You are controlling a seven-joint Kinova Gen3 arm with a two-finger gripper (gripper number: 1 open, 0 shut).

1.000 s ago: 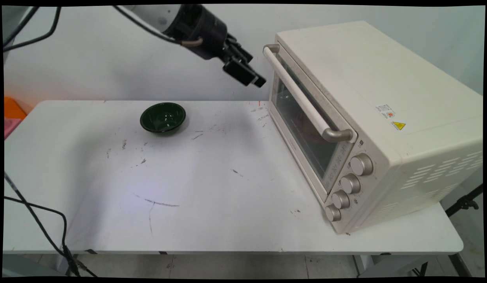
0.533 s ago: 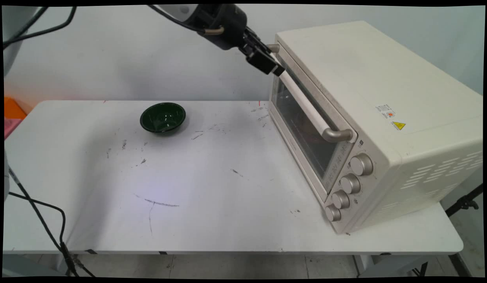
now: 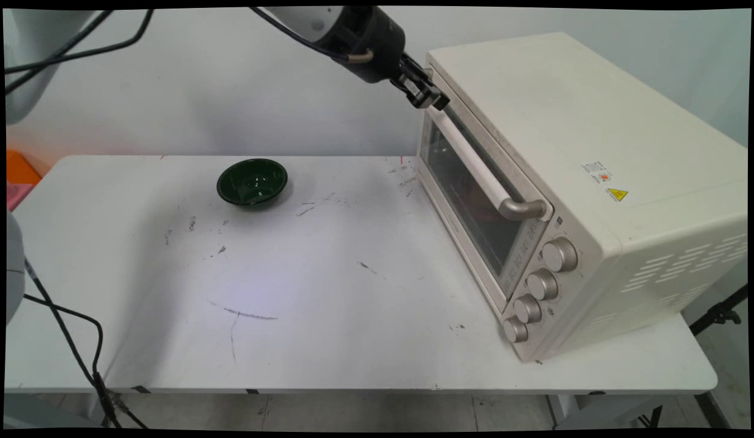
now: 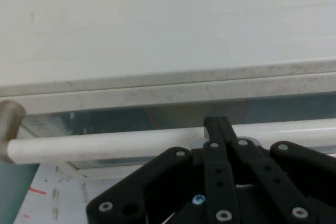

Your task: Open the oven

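Observation:
My black gripper [image 3: 433, 101] is shut, its fingers pressed together with nothing between them. It sits at the far upper end of the white bar handle [image 3: 474, 165] on the cream toaster oven [image 3: 596, 152]. In the hand view the joined fingertips [image 4: 216, 125] rise in front of the handle [image 4: 105, 145], reaching just above it toward the top edge of the door. The handle's metal end post [image 4: 10, 114] shows at the left. The oven's glass door [image 3: 468, 207] looks shut. Whether the fingers touch the handle I cannot tell.
A dark green bowl [image 3: 252, 181] stands on the white table [image 3: 328, 340] at the back, left of the oven. Several round knobs [image 3: 559, 254] line the oven's near front corner. Black cables [image 3: 67, 340] hang at the table's left edge.
The gripper has moved right and slightly up, from the air left of the oven to the far end of the door handle. The bowl and oven have not moved.

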